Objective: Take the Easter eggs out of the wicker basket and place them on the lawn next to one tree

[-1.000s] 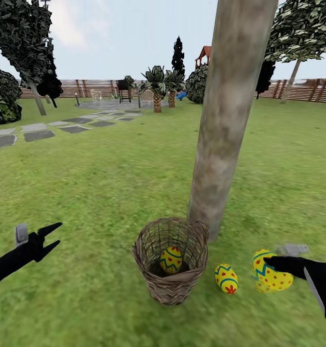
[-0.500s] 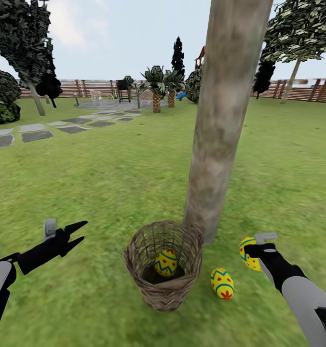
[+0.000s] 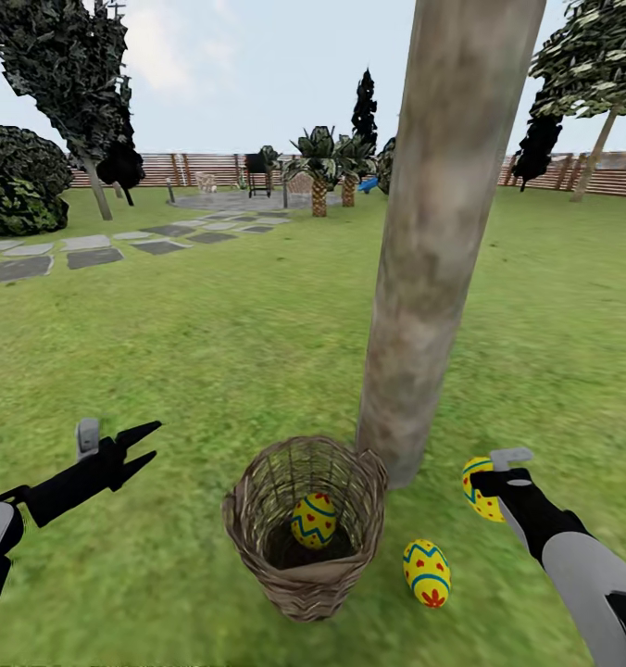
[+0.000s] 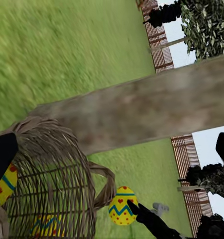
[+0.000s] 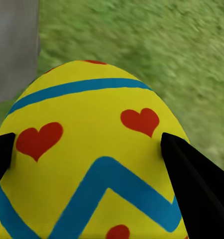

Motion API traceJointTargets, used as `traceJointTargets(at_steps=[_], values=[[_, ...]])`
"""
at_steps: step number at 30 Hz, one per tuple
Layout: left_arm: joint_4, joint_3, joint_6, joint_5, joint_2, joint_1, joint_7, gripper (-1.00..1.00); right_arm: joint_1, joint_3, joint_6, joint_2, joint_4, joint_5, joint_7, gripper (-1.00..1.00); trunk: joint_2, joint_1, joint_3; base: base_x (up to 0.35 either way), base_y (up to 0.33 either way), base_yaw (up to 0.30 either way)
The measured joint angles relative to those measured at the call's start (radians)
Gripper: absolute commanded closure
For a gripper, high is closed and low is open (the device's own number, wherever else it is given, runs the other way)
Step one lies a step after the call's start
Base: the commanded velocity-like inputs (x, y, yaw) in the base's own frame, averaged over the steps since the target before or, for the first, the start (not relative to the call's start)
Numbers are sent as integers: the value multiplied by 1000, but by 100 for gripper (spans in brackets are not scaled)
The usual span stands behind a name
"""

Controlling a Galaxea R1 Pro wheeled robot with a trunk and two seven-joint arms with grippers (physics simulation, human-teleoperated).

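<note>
The wicker basket (image 3: pixel 304 556) stands on the lawn (image 3: pixel 211 352) right in front of the thick pale tree trunk (image 3: pixel 433 241). One Easter egg (image 3: pixel 314 520) lies inside it. A second egg (image 3: pixel 427 572) rests on the grass just right of the basket. My right gripper (image 3: pixel 487 484) is shut on the third egg (image 3: pixel 478 491), low over the grass right of the trunk's foot; in the right wrist view this egg (image 5: pixel 92 159) sits between both fingers (image 5: pixel 191 184). My left gripper (image 3: pixel 144 445) hangs open left of the basket (image 4: pixel 47 179), holding nothing.
Grey stepping stones (image 3: pixel 91 250) run across the far left, beside dark bushes (image 3: pixel 17 190). A wooden fence (image 3: pixel 193 169) bounds the garden, with palms (image 3: pixel 319 167) and another tree (image 3: pixel 595 83) far back. Open grass lies left and right of the trunk.
My right gripper has carried its egg forward, away from me and closer to the trunk's foot. My left gripper has moved forward and right toward the basket. The head view shifted a little.
</note>
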State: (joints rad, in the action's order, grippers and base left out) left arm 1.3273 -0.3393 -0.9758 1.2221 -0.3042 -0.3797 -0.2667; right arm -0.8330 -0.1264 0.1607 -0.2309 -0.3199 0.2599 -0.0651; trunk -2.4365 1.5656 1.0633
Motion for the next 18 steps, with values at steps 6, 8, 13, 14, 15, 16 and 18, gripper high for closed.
traceJointTargets(at_steps=[6, 8, 13, 14, 15, 16, 18], values=[[0, -29, 0, -1, -4, 0, 1, -100, 0, -1, 4, -3, 2, -10, -7, 100, -28, 15, 12, 0, 0, 2], [0, -42, -2, -1, -4, 0, 0, -100, -1, -2, 4, 1, 32, -10, -90, 100, -42, 23, 19, 0, 0, 0], [-2, -45, -3, -1, -5, 0, 0, -100, -1, -1, -2, 3, 97, -8, -150, 100, -64, 36, 36, 0, 0, 0], [-3, -45, -3, -1, -4, 0, 0, -100, -1, 0, -2, 4, 94, -6, -150, 100, -64, 36, 40, 0, 0, 0], [-4, -46, -3, -1, -5, 0, 0, -100, 0, 1, -2, 4, 91, -5, -151, 100, -64, 36, 44, 0, 0, 0], [-5, -46, -3, -1, -4, 0, 0, -100, 0, 1, -2, 4, 89, -3, -149, 100, -64, 37, 47, 0, 0, 0], [-6, -46, -3, -1, -5, 0, 0, -100, 0, 2, -2, 5, 89, -2, -146, 100, -65, 38, 55, 0, 0, 0]])
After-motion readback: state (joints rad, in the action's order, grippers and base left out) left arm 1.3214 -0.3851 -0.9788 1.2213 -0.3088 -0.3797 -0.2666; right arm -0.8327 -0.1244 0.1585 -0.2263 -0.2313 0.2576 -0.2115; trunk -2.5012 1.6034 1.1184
